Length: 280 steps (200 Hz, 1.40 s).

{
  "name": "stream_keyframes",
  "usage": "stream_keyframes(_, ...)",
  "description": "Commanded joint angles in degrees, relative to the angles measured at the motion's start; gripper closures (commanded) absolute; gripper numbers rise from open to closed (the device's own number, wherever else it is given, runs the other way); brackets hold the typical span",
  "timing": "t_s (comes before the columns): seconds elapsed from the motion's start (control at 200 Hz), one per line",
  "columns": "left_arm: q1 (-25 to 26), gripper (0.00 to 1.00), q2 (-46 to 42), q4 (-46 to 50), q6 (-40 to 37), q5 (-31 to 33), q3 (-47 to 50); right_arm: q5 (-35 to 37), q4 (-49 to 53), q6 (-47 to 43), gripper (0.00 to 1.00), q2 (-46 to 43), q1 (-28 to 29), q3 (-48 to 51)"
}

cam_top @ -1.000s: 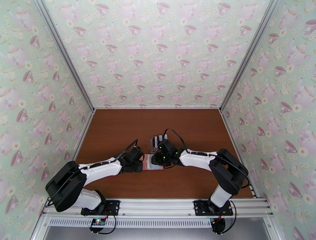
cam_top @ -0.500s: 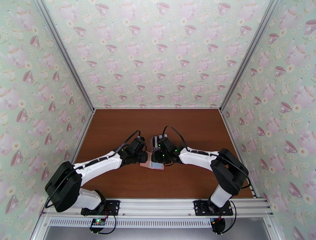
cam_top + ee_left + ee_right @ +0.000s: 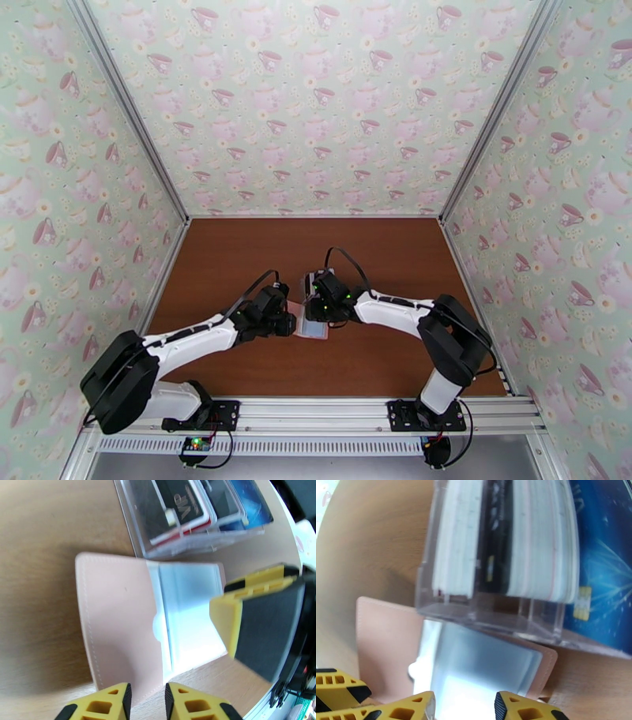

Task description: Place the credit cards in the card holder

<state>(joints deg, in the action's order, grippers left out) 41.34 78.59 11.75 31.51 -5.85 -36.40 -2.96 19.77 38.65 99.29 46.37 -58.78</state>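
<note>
The wallet (image 3: 118, 618) lies open and flat on the worktop (image 3: 39, 539) between the two arms. Its pink flap is on one side and its pale grey-blue pocket (image 3: 189, 614) on the other, with the far edge right against the clear rack (image 3: 132, 523). The cards (image 3: 185, 507), black, white and blue, stand in the rack's slots and none is in the wallet, so the task looks to be at its start. The left hand (image 3: 148, 701) sits at the wallet's near edge, fingers narrowly apart; whether it pinches the flap cannot be told. The right hand (image 3: 464, 707) hovers over the pocket, fingers apart and empty. Next it probably needs to reach the rack, pinch one card by its top edge, and slide it edge-first into the pocket without shifting the wallet.
</note>
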Motion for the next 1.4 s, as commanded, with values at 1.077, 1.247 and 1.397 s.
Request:
stream_keyframes(1.077, 0.2, 0.55, 4.8, -12.6, -0.3, -2.8, 10.7, 2.3, 0.1, -0.6, 0.56, 4.2, 0.9, -1.4)
stream_keyframes(1.247, 0.2, 0.46, 4.3, -11.7, -0.9, -2.9, 10.6, 1.3, -0.3, -0.2, 0.56, 4.4, 1.2, -2.0)
stream_keyframes(1.397, 0.2, 0.43, 4.8, -11.7, -1.4, -3.2, 10.2, -0.3, -1.3, 0.4, 0.56, 5.5, 1.2, -2.1)
